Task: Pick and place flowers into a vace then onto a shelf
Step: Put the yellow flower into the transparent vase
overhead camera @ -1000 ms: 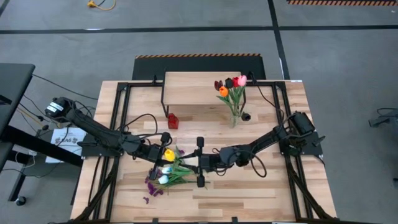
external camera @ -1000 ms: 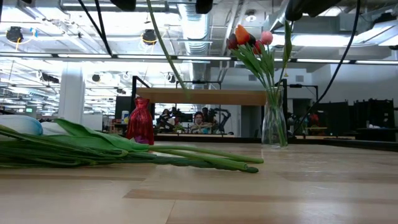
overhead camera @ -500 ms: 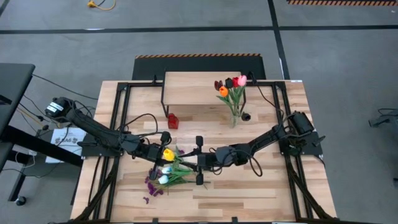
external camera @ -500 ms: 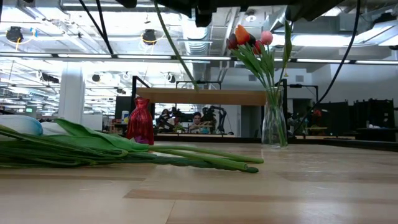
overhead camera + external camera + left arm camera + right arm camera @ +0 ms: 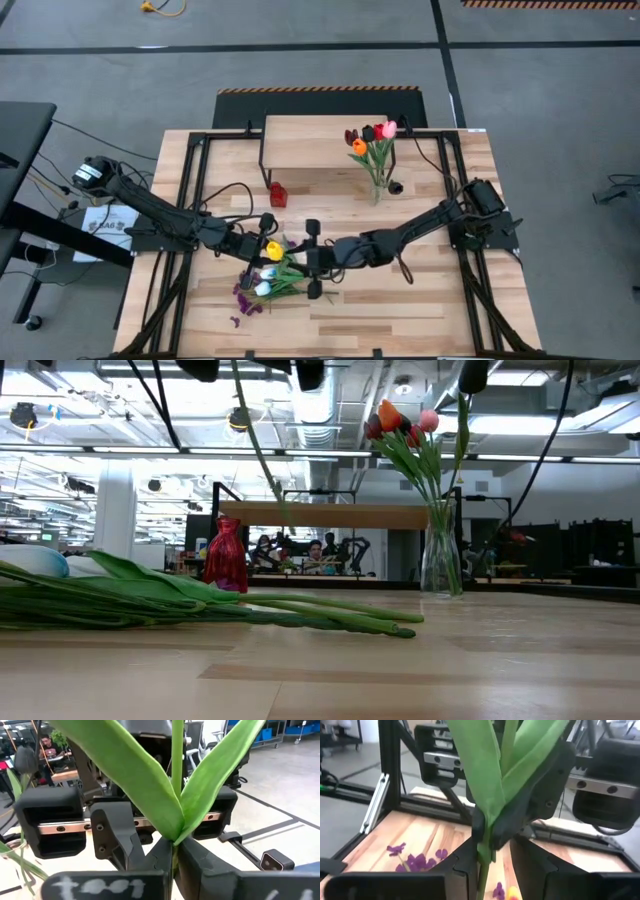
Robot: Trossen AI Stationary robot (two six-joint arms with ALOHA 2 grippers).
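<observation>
Broadly, the wooden surface (image 5: 420, 300) fills the middle of the high view, with the shelf (image 5: 310, 130) standing along its far edge, its light plank top on thin black legs. Both dark arms reach inward to meet near the surface's centre. A clear glass vase (image 5: 441, 560) stands just in front of the shelf's right end and holds several tulips, orange, red, pink and dark maroon (image 5: 370, 138). A small red vase (image 5: 278, 193) stands by the shelf's left leg. The rest of the flowers (image 5: 270, 280) lie loose on the surface left of centre, near the front edge, with white and yellow heads showing and purple sprigs (image 5: 415, 860) scattered beside them; in the low view their green stems stretch flat across the surface from the left. The left gripper (image 5: 172, 851) is clenched on one green tulip stem (image 5: 176, 765) lifted clear of the pile, its two leaves spreading above the fingers. The right gripper (image 5: 487, 847) faces it from the right and has its fingers at either side of the same stem, though whether they are pressing it I cannot tell. A person sits in the room far beyond the surface.
</observation>
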